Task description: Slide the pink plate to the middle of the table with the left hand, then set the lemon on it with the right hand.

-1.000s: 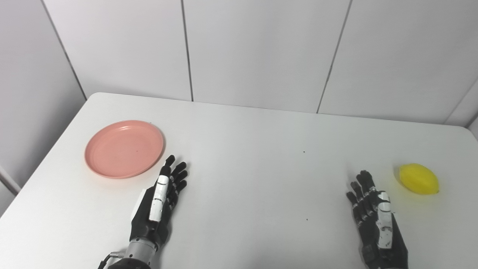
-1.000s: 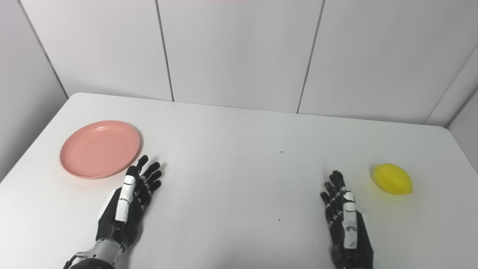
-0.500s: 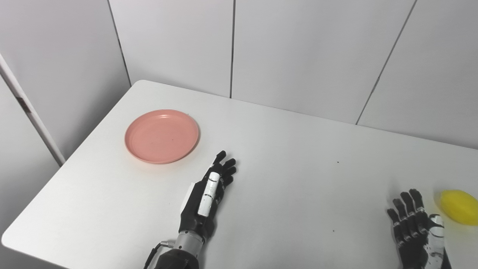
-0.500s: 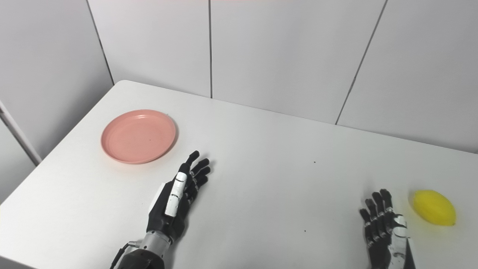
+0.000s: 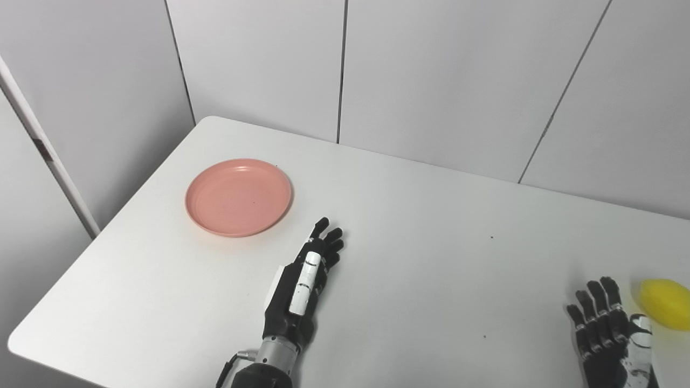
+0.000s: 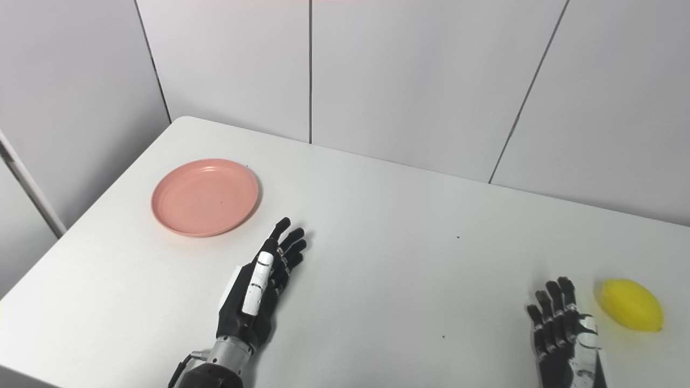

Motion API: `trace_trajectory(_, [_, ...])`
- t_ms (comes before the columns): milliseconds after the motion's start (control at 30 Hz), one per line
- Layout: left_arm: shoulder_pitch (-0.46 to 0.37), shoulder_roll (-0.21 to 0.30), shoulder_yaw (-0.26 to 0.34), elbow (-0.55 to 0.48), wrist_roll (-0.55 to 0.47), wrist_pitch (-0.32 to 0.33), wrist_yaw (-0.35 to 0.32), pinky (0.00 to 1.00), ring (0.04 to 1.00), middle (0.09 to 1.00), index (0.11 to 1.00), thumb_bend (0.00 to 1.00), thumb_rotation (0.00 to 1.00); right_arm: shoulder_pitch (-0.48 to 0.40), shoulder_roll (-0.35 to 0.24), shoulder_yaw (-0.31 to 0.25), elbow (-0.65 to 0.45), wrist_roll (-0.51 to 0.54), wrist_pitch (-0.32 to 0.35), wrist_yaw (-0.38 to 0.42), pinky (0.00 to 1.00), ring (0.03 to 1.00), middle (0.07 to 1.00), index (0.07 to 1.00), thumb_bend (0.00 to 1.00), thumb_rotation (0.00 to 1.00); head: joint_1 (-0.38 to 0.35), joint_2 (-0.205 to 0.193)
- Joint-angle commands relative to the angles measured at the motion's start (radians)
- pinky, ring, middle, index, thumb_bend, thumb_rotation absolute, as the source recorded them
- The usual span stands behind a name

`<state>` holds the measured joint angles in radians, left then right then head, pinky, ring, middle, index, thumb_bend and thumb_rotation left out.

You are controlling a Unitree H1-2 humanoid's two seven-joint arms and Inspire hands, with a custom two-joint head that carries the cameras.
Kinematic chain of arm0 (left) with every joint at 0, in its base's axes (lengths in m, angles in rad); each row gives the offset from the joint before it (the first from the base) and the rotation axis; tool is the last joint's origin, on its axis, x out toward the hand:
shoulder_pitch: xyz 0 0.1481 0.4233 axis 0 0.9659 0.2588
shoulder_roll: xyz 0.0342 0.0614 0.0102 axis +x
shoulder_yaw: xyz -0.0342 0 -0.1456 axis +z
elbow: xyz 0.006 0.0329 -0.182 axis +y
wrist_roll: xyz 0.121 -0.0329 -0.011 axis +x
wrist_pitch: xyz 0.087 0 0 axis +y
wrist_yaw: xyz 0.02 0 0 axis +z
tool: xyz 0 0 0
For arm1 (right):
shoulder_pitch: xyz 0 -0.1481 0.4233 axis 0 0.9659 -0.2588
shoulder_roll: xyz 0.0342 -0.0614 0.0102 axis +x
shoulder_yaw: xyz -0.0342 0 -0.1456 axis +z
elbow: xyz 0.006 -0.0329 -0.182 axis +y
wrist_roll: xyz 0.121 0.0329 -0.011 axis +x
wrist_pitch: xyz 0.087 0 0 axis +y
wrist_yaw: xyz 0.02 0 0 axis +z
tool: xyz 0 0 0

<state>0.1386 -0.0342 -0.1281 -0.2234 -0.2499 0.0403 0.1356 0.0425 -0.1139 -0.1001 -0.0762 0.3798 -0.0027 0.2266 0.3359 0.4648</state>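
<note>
A pink plate lies flat on the white table near its far left corner. My left hand rests open on the table, fingers straight, a short way right of and nearer than the plate, not touching it. A yellow lemon lies near the table's right side; in the left eye view the picture's edge cuts it. My right hand rests open on the table just left of the lemon, apart from it. Both hands hold nothing.
The table's left edge and near left corner are in view, with a grey wall panel and a white post beyond. Panelled walls stand behind the table. A few small dark specks mark the tabletop.
The whole picture has shifted: the camera has turned to the left, so the scene sits further right in frame. Both hands have moved a little to the right on the table; the plate and lemon have not visibly moved on the table.
</note>
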Motion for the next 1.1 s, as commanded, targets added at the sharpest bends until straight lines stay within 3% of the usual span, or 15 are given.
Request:
trace_trajectory(0, [0.076, -0.047, 0.008, 0.035, -0.001, 0.017, -0.007, 0.96, 0.919, 0.911, 0.93, 0.57, 0.85, 0.023, 0.003, -0.009, 0.05, 0.01, -0.035, 0.015, 1.0, 1.0, 1.0, 1.0, 0.65, 1.0, 0.0, -0.001])
trace_trajectory(533, [0.086, -0.033, 0.014, 0.038, 0.017, -0.018, -0.018, 0.94, 0.907, 0.897, 0.917, 0.6, 0.84, 0.036, 0.022, 0.002, 0.031, 0.005, -0.031, 0.012, 1.0, 1.0, 1.0, 1.0, 0.66, 1.0, -0.021, -0.015])
trace_trajectory(667, [0.089, -0.027, 0.015, 0.038, 0.041, -0.052, -0.024, 0.93, 0.9, 0.886, 0.901, 0.69, 0.81, 0.046, 0.022, 0.007, 0.022, -0.004, -0.028, 0.009, 1.0, 1.0, 1.0, 1.0, 0.66, 1.0, -0.025, -0.02])
trace_trajectory(1067, [0.015, -0.004, 0.071, -0.051, 0.047, 0.024, -0.029, 0.91, 0.888, 0.881, 0.904, 0.74, 0.85, 0.05, 0.037, 0.012, 0.027, -0.015, -0.035, 0.003, 1.0, 1.0, 1.0, 1.0, 0.62, 1.0, -0.061, -0.032])
